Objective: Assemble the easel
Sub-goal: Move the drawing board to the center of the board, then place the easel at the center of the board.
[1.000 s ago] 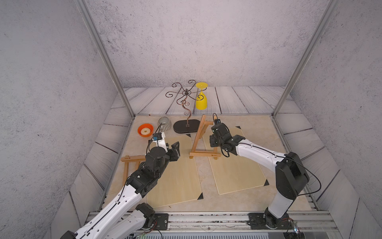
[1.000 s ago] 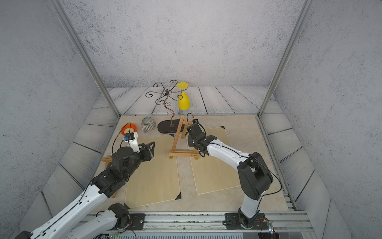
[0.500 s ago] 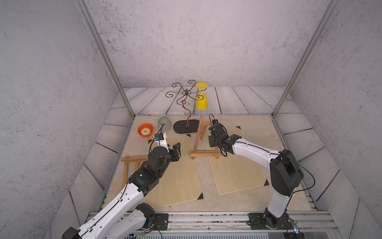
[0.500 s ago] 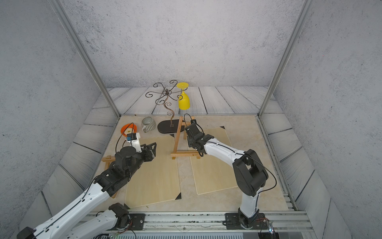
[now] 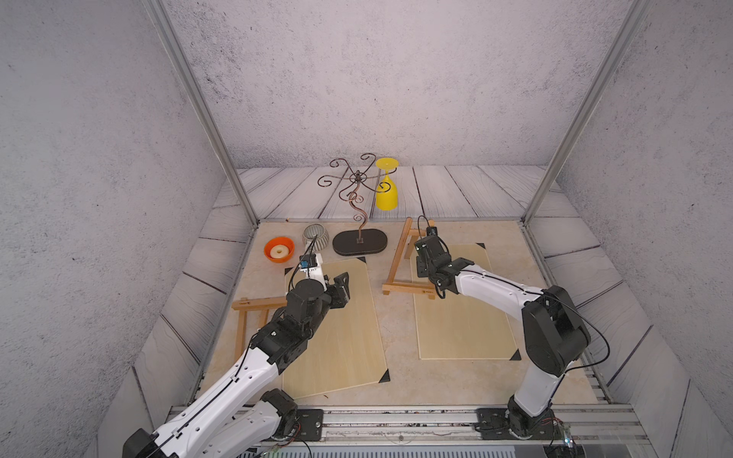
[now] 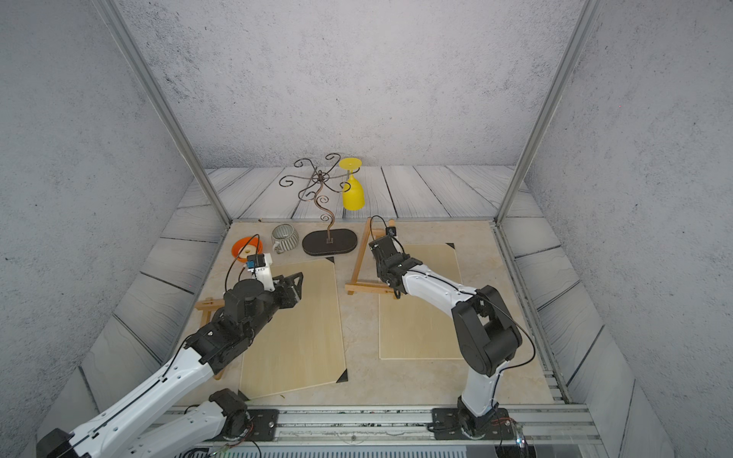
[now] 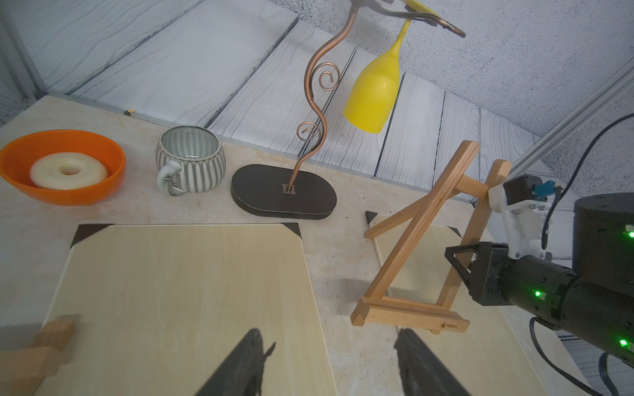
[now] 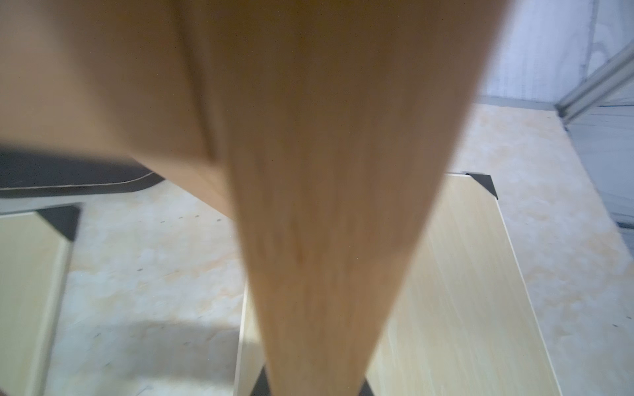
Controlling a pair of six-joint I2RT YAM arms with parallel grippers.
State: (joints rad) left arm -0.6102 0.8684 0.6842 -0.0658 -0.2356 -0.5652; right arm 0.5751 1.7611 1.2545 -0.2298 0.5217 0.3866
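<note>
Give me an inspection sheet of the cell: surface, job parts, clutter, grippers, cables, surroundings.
Surface: tabletop carries left board and right board, black corner tabs; no spills seen.
Job's things: easel frame stands upright at the right board's inner edge; second easel piece lies flat beside the left board.
Clutter: orange bowl holding a ring-shaped item, striped mug, scrolled metal stand with yellow glass hanging upside down.
Grippers: right gripper shut on the easel frame's leg; left gripper open, empty, above the left board.
Cables: right wrist cable loops free; no snag seen.
Surroundings: grey walls, metal posts, base rail; nothing else seen.
</note>
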